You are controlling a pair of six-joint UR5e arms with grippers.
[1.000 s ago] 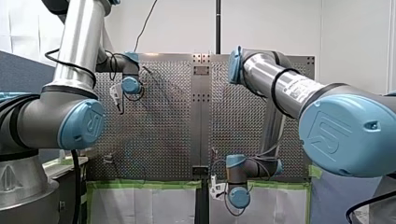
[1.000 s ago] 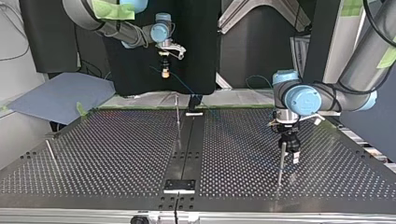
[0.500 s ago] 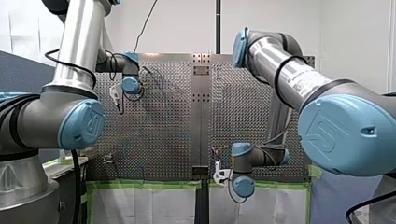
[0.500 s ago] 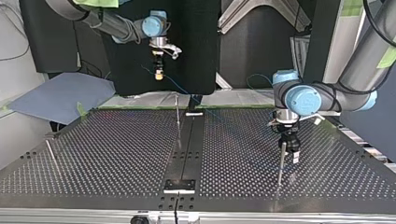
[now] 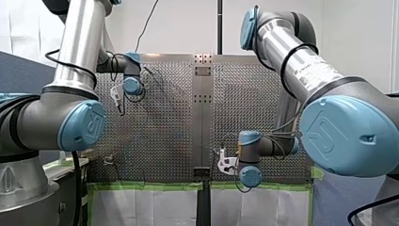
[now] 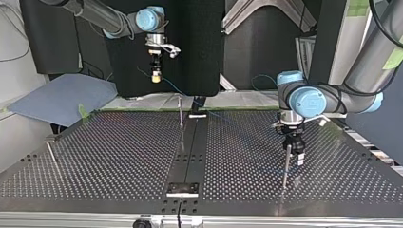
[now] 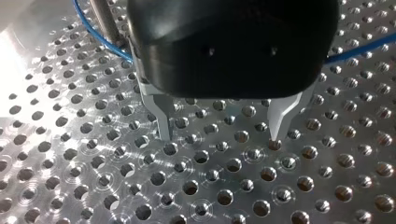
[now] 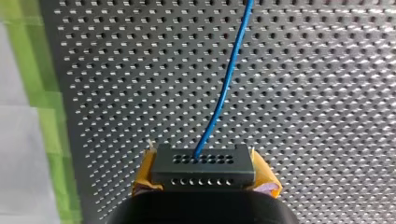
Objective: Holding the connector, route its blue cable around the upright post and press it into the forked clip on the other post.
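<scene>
In the right wrist view my right gripper (image 8: 203,175) has its yellow pads shut on a dark, many-holed connector (image 8: 203,164). The blue cable (image 8: 225,77) leaves it and runs away over the perforated table. In the top view that gripper (image 6: 155,76) hangs high above the table's far edge, and the cable (image 6: 177,90) slopes down past a thin upright post (image 6: 180,114). My left gripper (image 7: 219,133) is open, with its metal fingertips just above the plate and nothing between them. It (image 6: 293,153) stands beside another upright post (image 6: 285,168). Behind it the cable (image 7: 102,43) passes a post (image 7: 103,18).
A third thin rod (image 6: 52,157) leans near the top view's left edge. A dark strip (image 6: 190,142) runs down the middle of the table, with a small bracket (image 6: 183,189) at its near end. Green tape (image 5: 146,186) edges the table in the front view.
My right gripper has risen and moved toward the top view's left with the connector, pulling the cable along. My left arm has not moved.
</scene>
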